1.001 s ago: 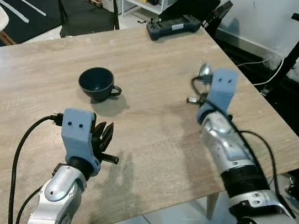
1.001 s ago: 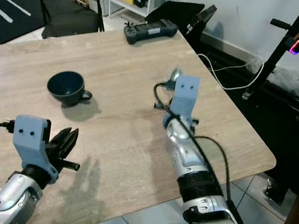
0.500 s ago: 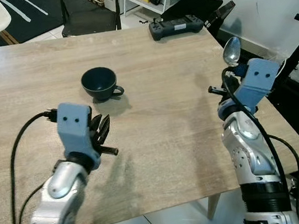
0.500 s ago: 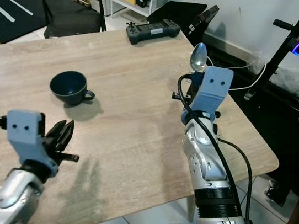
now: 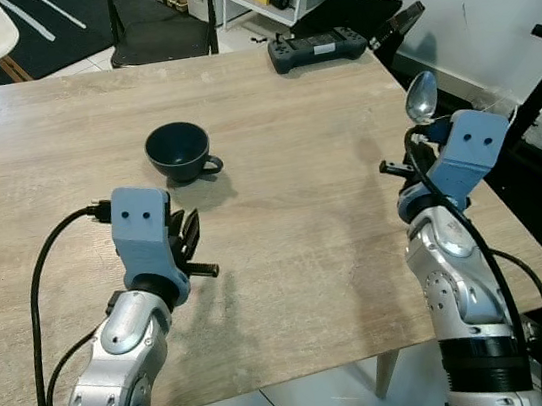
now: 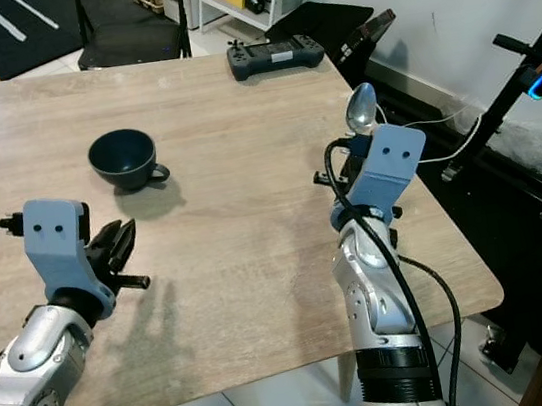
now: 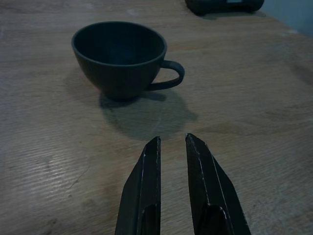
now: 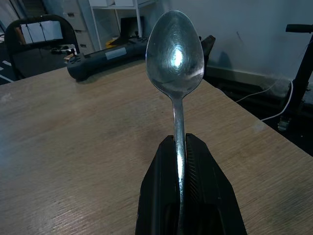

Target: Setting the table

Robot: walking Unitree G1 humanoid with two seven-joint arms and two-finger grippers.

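Shiny steel spoon (image 8: 175,54) upright in right claw (image 8: 180,147), bowl uppermost

Dark cup (image 5: 178,150) upright on the desk (image 5: 294,220), handle toward the robot's right, looks empty. Shiny metal spoon (image 8: 175,58) clamped by its handle in the right hand (image 8: 181,147), bowl up, above the desk's right edge.

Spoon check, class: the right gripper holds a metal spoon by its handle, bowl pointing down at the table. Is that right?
Not quite. The right gripper does clamp the spoon by its handle, but the bowl points up, above the fingers, as the right wrist view shows.
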